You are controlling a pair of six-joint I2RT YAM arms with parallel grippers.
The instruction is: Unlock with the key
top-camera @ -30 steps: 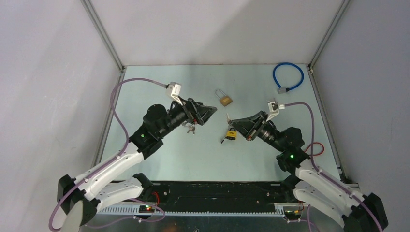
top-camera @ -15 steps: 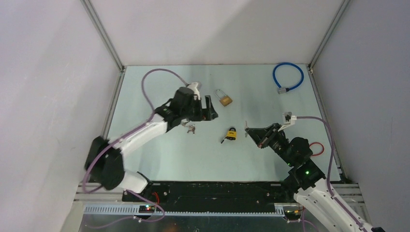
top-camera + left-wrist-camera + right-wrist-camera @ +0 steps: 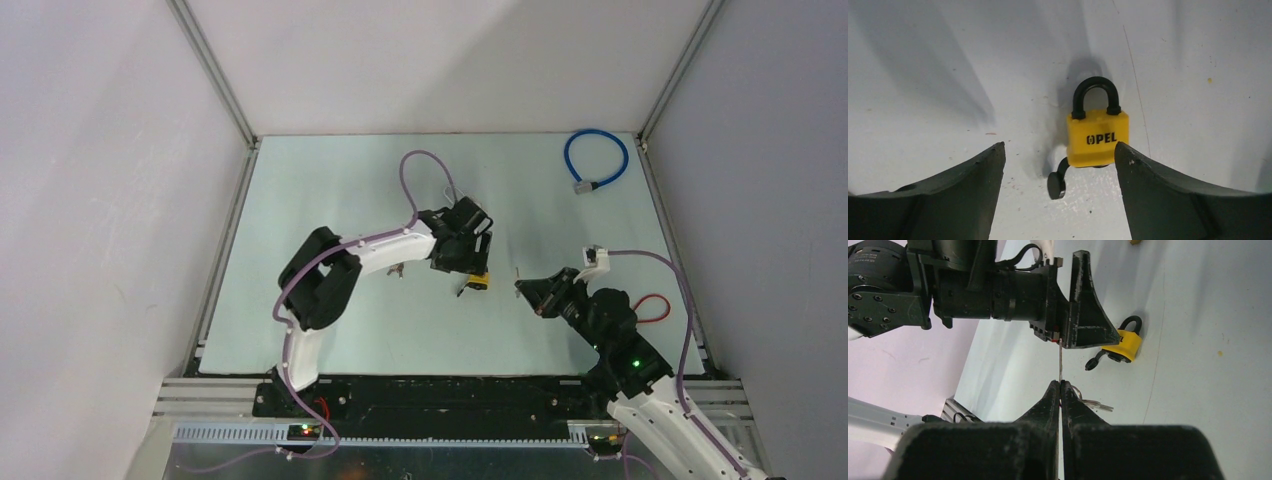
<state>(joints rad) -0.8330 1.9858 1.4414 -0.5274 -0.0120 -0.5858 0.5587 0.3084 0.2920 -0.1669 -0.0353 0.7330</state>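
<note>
Your left tool (image 3: 1059, 148) hangs low over the pale worktop (image 3: 948, 75) with its two fingers spread wide apart and nothing gripped. The yellow padlock (image 3: 1097, 137) lies flat between those fingers, close to the right one; you cannot tell from the wrist view whether that finger touches it. The padlock's black shackle (image 3: 1095, 95) points away from the tool and is seated in the body. A black keyhole cover hangs from the underside of the body, at the end nearest the tool. Your right tool (image 3: 1060, 385) is pressed together on a thin metal key (image 3: 1060, 360), which you see edge-on, standing straight up out of the fingertips. It sits well apart from the padlock, to the right of it in the overhead view, and its wrist camera looks across at the left tool and the padlock. A loose bunch of keys (image 3: 1095, 403) lies on the worktop under the left arm. A blue cable (image 3: 567, 158) is coiled at the far right corner, and a red cable (image 3: 664, 302) loops beside the right arm.
</note>
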